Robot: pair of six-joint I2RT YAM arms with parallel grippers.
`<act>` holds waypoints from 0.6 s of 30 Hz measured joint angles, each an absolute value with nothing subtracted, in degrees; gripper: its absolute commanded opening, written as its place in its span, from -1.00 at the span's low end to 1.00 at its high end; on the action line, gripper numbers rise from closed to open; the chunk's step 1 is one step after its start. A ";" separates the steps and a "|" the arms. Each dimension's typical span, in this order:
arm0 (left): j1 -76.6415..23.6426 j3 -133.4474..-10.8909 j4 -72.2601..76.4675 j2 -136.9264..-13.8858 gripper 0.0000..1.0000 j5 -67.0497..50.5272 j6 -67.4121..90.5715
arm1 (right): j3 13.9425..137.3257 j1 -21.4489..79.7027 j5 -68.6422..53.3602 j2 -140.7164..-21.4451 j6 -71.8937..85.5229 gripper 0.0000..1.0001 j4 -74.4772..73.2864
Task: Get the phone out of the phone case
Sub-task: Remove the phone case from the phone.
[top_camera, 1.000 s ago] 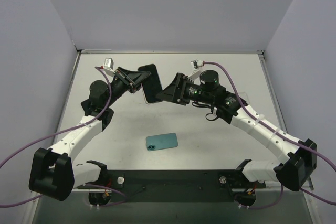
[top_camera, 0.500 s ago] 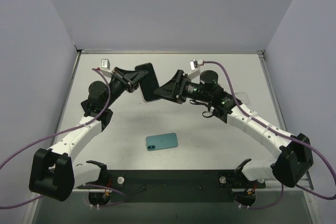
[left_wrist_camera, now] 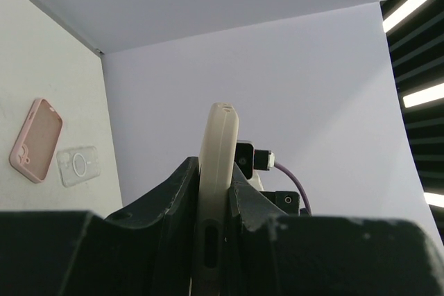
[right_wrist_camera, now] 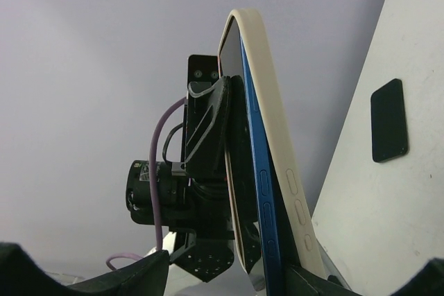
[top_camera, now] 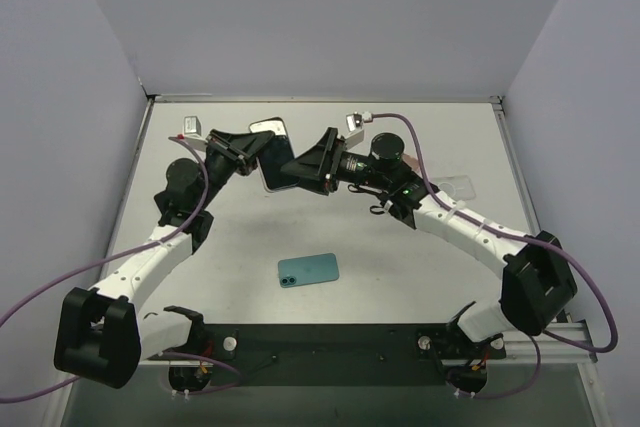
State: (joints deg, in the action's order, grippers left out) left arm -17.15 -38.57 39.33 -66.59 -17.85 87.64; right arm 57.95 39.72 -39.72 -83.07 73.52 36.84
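My left gripper (top_camera: 248,149) is shut on a phone in a cream case (top_camera: 272,159) and holds it on edge above the far middle of the table. In the left wrist view the cream case (left_wrist_camera: 216,150) stands clamped between the fingers (left_wrist_camera: 173,199). My right gripper (top_camera: 305,169) is open, with the phone's end between its spread fingers, close to one finger. In the right wrist view the phone's blue edge (right_wrist_camera: 265,199) shows beside the cream case (right_wrist_camera: 277,150), with a narrow gap between them towards the lower end. The right gripper (right_wrist_camera: 229,267) stays spread wide.
A teal phone (top_camera: 308,269) lies flat at the near middle of the table. A clear case (top_camera: 455,187) lies at the right, under the right arm. The left wrist view shows a pink case (left_wrist_camera: 36,138) and a clear case (left_wrist_camera: 78,166). A black flat case (right_wrist_camera: 388,120) lies on the table.
Both grippers and the cased phone have shifted left. The right arm has reached further left towards the phone, and the phone has tilted.
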 measured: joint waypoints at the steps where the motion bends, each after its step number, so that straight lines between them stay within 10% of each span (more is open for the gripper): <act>1: -17.15 -38.37 39.70 -66.57 -1.00 -17.67 87.79 | 57.95 39.70 -39.81 -83.26 73.69 0.14 37.23; 9: -17.45 -35.40 40.42 -65.82 -1.00 -12.62 88.01 | 59.53 38.98 -40.73 -87.07 74.85 -0.02 37.89; 18: -18.06 -35.09 40.53 -65.78 -1.00 -6.92 88.20 | 63.09 38.17 -42.87 -92.31 75.50 -0.73 38.83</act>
